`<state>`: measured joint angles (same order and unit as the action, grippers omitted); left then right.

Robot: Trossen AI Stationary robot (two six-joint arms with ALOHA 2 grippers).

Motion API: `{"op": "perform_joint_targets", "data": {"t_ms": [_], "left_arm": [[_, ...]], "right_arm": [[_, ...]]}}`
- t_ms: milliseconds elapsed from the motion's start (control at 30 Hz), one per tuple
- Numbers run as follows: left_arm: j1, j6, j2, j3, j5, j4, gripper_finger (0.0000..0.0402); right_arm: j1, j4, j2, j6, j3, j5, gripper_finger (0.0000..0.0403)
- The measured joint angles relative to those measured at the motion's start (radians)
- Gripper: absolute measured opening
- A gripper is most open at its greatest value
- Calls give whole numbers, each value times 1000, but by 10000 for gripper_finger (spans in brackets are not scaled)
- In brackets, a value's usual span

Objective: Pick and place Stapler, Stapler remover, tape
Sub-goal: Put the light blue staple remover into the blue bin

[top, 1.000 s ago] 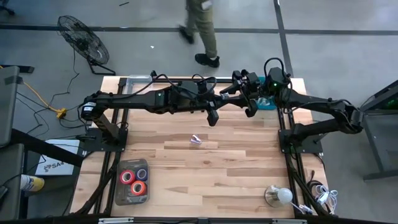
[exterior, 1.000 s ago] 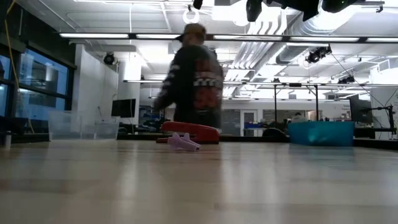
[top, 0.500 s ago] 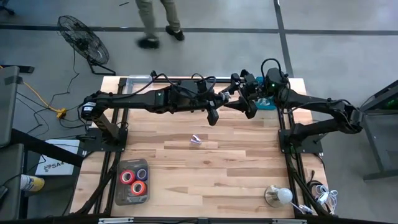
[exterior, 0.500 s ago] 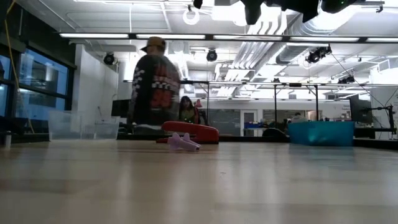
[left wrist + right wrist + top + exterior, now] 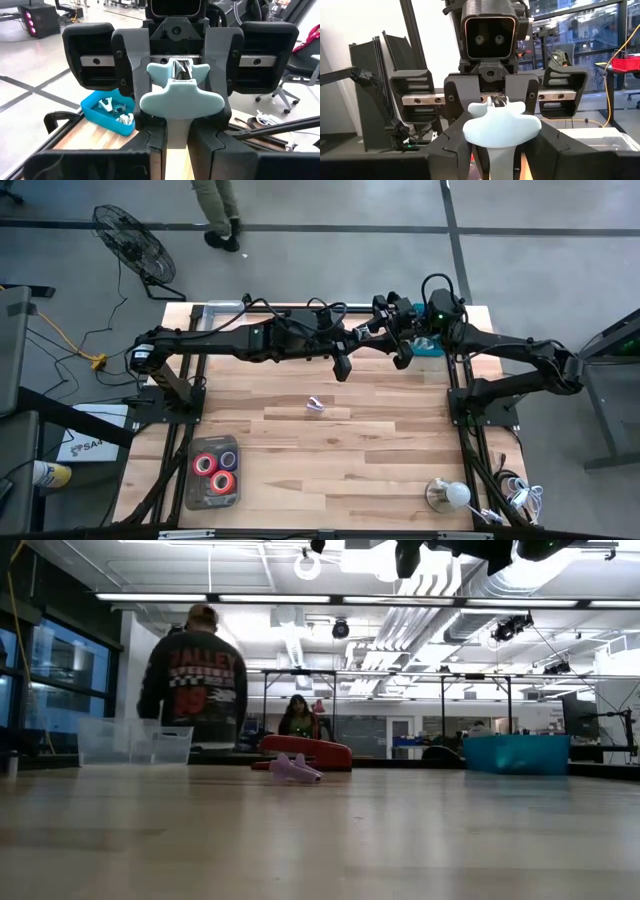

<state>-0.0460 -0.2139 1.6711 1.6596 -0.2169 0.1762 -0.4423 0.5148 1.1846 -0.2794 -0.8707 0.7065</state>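
A pale blue stapler remover (image 5: 180,100) hangs high over the table's far edge between my two grippers, which face each other. My left gripper (image 5: 179,137) comes from the left and is shut on it. My right gripper (image 5: 502,147) comes from the right and is closing on it too. A second, pale purple remover (image 5: 315,405) lies on the table's middle. The red stapler (image 5: 305,752) lies behind it near the far edge; in the high view my arms hide it. The tape rolls (image 5: 215,470) sit in a black tray at the near left. My left gripper pinches the stapler remover's narrow part (image 5: 178,127) below its broad wing between its two fingers, level, from the table's left. The remover is lifted clear. My right gripper is closing around the same remover below its other wing (image 5: 502,150), level, from the table's right.
A blue bin (image 5: 430,345) holding more small removers stands at the far right, under my right arm. A clear bin (image 5: 135,743) is at the far left. A lamp bulb (image 5: 448,495) lies near the right front corner. A person (image 5: 215,210) walks beyond the far edge.
My right gripper has drawn its fingers in slightly around the stapler remover; both arms have stayed where they were. The person behind the table has walked toward the left.
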Motion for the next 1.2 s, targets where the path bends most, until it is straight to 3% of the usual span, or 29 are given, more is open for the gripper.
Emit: {"op": "perform_joint_targets", "data": {"t_ms": [367, 567, 800, 1200], "left_arm": [[0, 0, 0, 0, 0, 2, 43], [0, 0, 0, 0, 0, 7, 75], [0, -2, 0, 0, 29, 10, 72], [0, -2, 0, 0, 26, 9, 49]], "right_arm": [[0, -1, 0, 7, 0, 0, 131], [0, -2, 0, 7, 0, 0, 129], [0, -1, 0, 9, 0, 3, 38], [-1, -1, 0, 2, 0, 9, 38]]}}
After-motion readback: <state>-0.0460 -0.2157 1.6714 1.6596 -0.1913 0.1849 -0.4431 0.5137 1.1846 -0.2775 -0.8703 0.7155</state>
